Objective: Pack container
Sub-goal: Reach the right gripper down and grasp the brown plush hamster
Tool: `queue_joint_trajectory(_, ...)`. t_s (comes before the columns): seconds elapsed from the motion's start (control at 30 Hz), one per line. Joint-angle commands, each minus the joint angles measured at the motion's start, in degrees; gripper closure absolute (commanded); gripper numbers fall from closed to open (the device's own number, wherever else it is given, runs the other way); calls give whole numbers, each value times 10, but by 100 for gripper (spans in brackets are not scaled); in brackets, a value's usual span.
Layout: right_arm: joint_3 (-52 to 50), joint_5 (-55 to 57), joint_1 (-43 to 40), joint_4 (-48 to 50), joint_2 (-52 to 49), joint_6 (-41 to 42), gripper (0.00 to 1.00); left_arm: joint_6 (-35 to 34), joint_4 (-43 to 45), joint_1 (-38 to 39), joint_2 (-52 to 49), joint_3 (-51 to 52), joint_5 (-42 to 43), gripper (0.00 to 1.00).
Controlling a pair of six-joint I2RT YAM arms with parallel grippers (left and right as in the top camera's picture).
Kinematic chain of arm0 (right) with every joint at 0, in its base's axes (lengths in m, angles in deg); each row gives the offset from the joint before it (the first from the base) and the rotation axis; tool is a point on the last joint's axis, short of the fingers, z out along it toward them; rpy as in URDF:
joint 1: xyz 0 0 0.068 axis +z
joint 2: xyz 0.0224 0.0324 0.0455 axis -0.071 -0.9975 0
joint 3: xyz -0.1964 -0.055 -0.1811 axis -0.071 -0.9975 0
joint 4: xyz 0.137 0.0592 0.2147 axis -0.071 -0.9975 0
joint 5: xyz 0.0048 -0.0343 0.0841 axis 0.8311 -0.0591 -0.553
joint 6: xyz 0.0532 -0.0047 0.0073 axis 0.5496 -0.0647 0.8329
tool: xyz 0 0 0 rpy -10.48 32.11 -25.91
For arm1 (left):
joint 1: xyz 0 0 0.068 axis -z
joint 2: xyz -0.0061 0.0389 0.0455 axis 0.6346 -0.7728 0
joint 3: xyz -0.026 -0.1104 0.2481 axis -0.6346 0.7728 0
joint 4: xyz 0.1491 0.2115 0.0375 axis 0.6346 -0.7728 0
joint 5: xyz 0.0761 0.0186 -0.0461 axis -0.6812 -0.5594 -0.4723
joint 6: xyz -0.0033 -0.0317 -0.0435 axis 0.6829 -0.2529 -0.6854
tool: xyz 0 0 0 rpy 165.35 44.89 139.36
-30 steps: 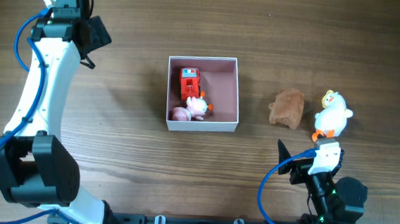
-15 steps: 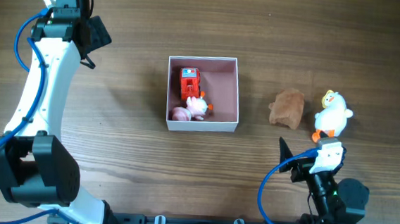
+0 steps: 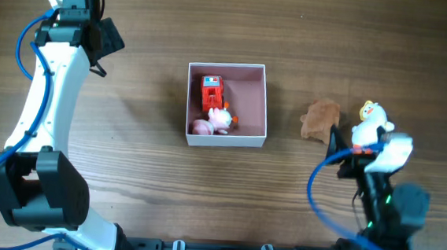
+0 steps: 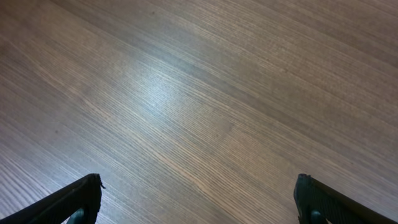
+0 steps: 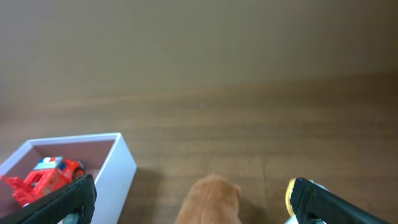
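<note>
The container [image 3: 257,72], a white square box with a pink inside, sits mid-table and holds a red toy truck [image 3: 211,92] and a pink and white toy [image 3: 217,121]. It also shows in the right wrist view [image 5: 118,163] with the truck [image 5: 46,176]. A brown plush toy [image 3: 319,117] and a white duck toy [image 3: 371,123] lie to its right. My right gripper [image 5: 193,202] is open, with the brown toy [image 5: 211,199] between its fingers' lines and the duck [image 5: 290,194] by the right finger. My left gripper [image 4: 199,202] is open over bare wood at the far left.
The left arm [image 3: 48,97] stretches along the table's left side. The right arm's base [image 3: 387,211] stands at the front right. Wood tabletop [image 3: 140,182] lies around the container.
My right arm has moved away from the front edge toward the brown toy and the duck, and now partly covers the duck. The left arm has not moved.
</note>
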Motion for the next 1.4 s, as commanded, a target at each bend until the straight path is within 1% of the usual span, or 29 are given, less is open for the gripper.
queue_joint_trajectory(0.0,144,23,0,-32,-179,13,1,7,0,-2,-4,5,-7,0)
queue_joint_trajectory(0.03,187,23,0,-56,-227,12,0,7,0,-2,-4,5,-7,0)
queue_joint_trajectory(0.07,265,23,0,-110,-305,12,1,7,0,-2,-4,5,-7,0)
queue_joint_trajectory(0.17,405,25,0,-212,-437,-4,0,7,0,-2,-4,5,-7,0)
queue_joint_trajectory(0.23,480,25,0,-273,-508,-44,0,7,0,-2,-4,5,-7,0)
queue_joint_trajectory(0.33,541,23,0,-324,-571,-112,0,7,0,-2,-4,5,-7,0)
queue_joint_trajectory(0.4,548,22,1,-323,-595,-115,0,7,0,-2,-4,5,-7,0)
queue_joint_trajectory(0.47,548,21,1,-325,-602,-81,0,7,0,-2,-4,5,-7,0)
queue_joint_trajectory(0.5,548,13,1,-326,-603,-78,0,7,0,-2,-4,5,-7,0)
queue_joint_trajectory(0.63,548,11,3,-337,-621,-92,2,7,0,-2,-4,5,-7,0)
queue_joint_trajectory(0.77,546,12,33,-370,-675,-90,2,7,0,-2,-4,5,-7,0)
queue_joint_trajectory(0.87,546,14,70,-363,-728,-86,2,7,0,-2,-4,5,-7,0)
queue_joint_trajectory(0.93,546,24,87,-355,-757,-74,2,7,0,-2,-4,5,-7,0)
queue_joint_trajectory(1.07,545,70,97,-358,-812,-13,2,7,0,-2,-4,5,-7,0)
queue_joint_trajectory(1.17,545,94,97,-364,-833,-6,1,7,0,-2,-4,5,-7,0)
queue_joint_trajectory(1.33,545,109,97,-328,-837,-7,1,7,0,-2,-4,5,-7,0)
queue_joint_trajectory(1.37,546,121,97,-324,-837,3,1,7,0,-2,-4,5,-7,0)
